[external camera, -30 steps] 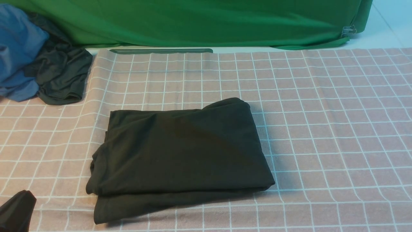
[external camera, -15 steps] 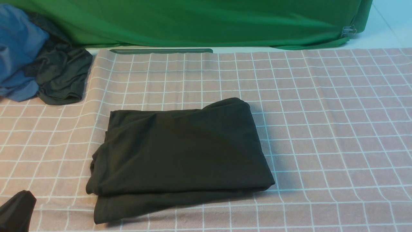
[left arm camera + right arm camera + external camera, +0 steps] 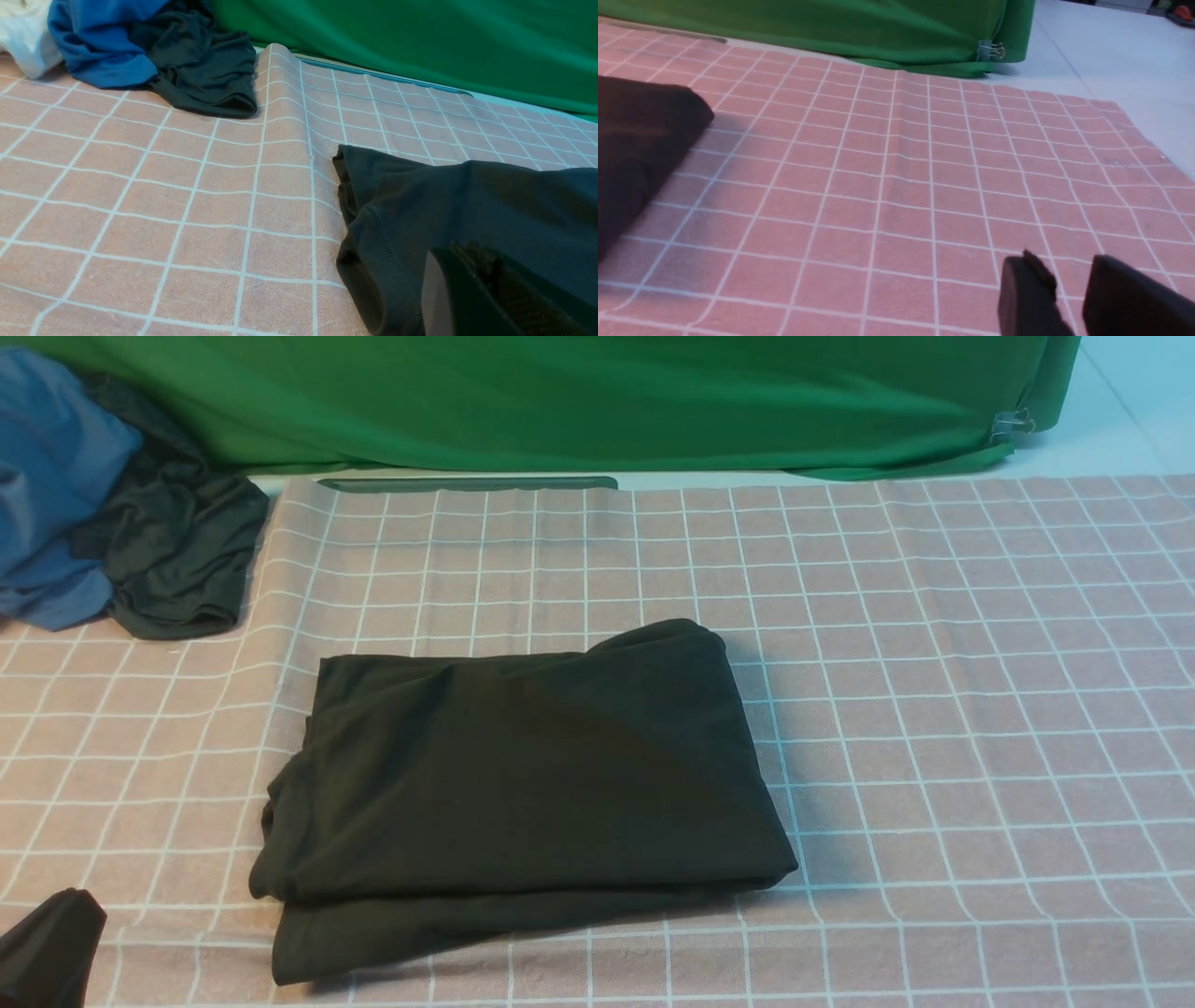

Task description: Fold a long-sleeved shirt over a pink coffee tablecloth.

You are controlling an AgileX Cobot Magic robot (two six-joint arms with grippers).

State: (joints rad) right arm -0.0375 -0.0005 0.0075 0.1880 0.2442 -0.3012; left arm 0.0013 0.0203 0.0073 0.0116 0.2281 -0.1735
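The shirt (image 3: 523,793) lies folded into a thick, roughly square packet in the middle of the tablecloth (image 3: 934,663), a little toward the near edge. It is black, and no print, label or writing can be read on the side that is turned up (the folded layers hide the chest and the neck). A stitched hem shows at its corner in the left wrist view.

The left gripper (image 3: 490,289) is beside the shirt's near left corner, over the cloth; its fingers are pressed together with nothing between them. The right gripper (image 3: 1069,294) hovers low above bare tablecloth, well apart from the shirt, with a narrow gap between its two fingers (image 3: 1024,294), and it holds nothing.

At the far left lies a heap of a blue garment (image 3: 56,476) and a dark grey-green garment (image 3: 177,551). Behind the tablecloth hangs a green cloth (image 3: 597,401), held by a small metal clip (image 3: 1013,427) at its right corner.
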